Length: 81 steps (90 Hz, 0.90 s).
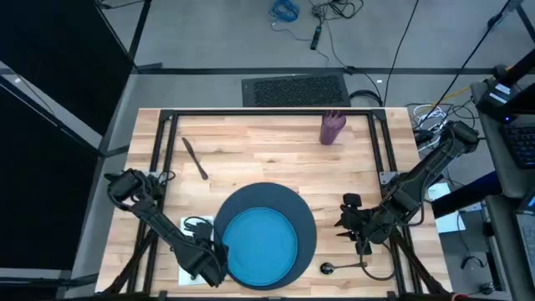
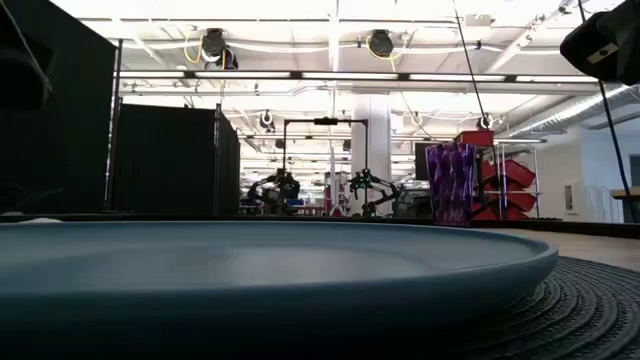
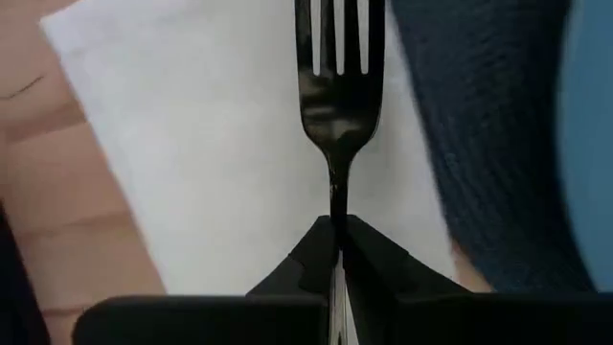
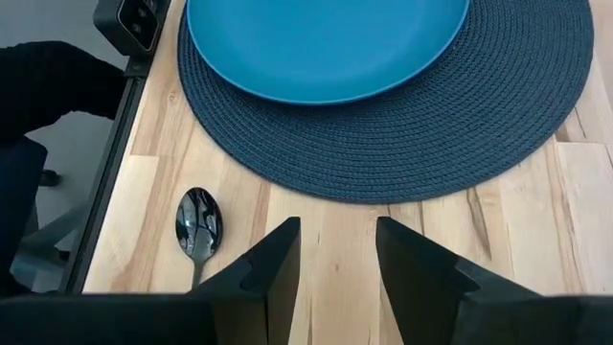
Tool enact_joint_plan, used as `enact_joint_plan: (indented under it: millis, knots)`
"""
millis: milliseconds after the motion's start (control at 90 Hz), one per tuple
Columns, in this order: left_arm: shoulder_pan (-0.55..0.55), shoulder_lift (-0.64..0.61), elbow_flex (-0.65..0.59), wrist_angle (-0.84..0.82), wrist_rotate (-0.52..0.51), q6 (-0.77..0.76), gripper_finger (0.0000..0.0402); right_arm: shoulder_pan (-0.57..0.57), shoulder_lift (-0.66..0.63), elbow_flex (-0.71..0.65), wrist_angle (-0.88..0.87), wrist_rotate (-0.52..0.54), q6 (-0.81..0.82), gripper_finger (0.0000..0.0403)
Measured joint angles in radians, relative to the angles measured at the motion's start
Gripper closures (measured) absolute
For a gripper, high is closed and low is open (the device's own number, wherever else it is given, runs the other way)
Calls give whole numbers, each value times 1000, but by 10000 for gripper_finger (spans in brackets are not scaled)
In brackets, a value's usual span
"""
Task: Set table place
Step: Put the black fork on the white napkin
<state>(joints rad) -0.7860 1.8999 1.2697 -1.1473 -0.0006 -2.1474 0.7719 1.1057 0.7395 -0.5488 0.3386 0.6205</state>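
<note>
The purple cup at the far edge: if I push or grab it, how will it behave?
The purple cup stands tall and narrow, so a push high up would probably tip it; once down, it could roll. Its faceted sides may give an end effector some bite. It looks light, likely to slide on the smooth table.

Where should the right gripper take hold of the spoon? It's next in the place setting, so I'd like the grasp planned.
Probably the handle. The spoon lies flat on the table beside the charger, bowl toward the charger side. Coming straight down across the thin handle with the open right gripper looks best; the rounded bowl would likely slip.
</note>
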Motion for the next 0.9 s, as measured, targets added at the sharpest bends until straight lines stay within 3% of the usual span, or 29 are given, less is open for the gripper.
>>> enact_joint_plan:
  millis: [156,900]
  knots:
    - [-9,0,0,-24,31,-89,401,0,0,0,0,0,0,277]
    - [2,56,0,-3,76,-125,402,0,0,0,-2,0,-4,277]
